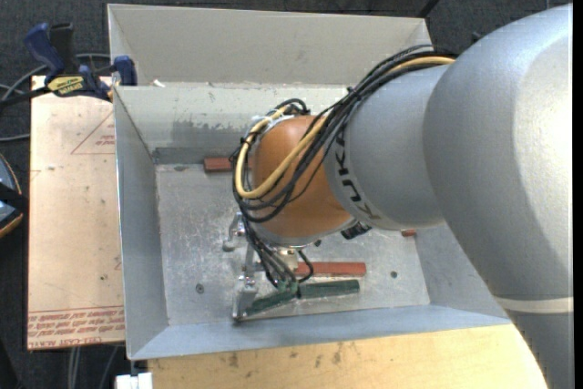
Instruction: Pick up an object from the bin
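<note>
Hand set low at the near wall of the bin, at the left end of a flat green strip.

Nearest, in the lower middle of the frame, the green strip lies almost along the front wall, with the hand at its left tip. Whether the hand is spread, pressed together or pinching the strip cannot be told from here. A grip this far off the strip's middle would probably let it swing or slip out on the lift, and the wall so close could catch the hand or jam the strip. Just behind the strip lies a red-brown bar, near enough to be nudged or dragged along. Further back, a small red bit at mid right and a brown block at the far wall lie well apart, out of harm's way.
</note>
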Motion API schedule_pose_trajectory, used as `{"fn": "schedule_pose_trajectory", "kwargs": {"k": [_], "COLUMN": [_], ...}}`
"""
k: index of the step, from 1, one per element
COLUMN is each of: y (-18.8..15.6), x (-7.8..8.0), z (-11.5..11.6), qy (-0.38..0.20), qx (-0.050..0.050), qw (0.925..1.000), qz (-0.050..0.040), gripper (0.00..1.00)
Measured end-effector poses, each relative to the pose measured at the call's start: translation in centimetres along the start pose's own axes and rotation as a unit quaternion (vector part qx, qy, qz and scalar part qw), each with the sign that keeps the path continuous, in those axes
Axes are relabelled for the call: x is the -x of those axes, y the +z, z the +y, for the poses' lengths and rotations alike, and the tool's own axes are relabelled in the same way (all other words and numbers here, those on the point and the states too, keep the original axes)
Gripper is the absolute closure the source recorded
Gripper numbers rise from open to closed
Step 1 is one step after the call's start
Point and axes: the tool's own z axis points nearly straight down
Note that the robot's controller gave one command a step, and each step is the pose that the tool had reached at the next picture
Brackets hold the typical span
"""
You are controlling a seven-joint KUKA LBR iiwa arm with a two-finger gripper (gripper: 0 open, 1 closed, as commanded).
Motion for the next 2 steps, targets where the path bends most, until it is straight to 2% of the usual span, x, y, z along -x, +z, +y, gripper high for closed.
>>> {"fn": "schedule_pose_trajectory", "kwargs": {"k": [1, 2], "y": [2.35, 2.36], "x": [-0.25, -0.25], "z": [-5.26, -5.26], "qy": [0.107, 0.107], "qx": [0.004, 0.004], "qw": [0.9942, 0.9942], "qz": [-0.0072, -0.0072], "gripper": [1.0, 1.0]}}
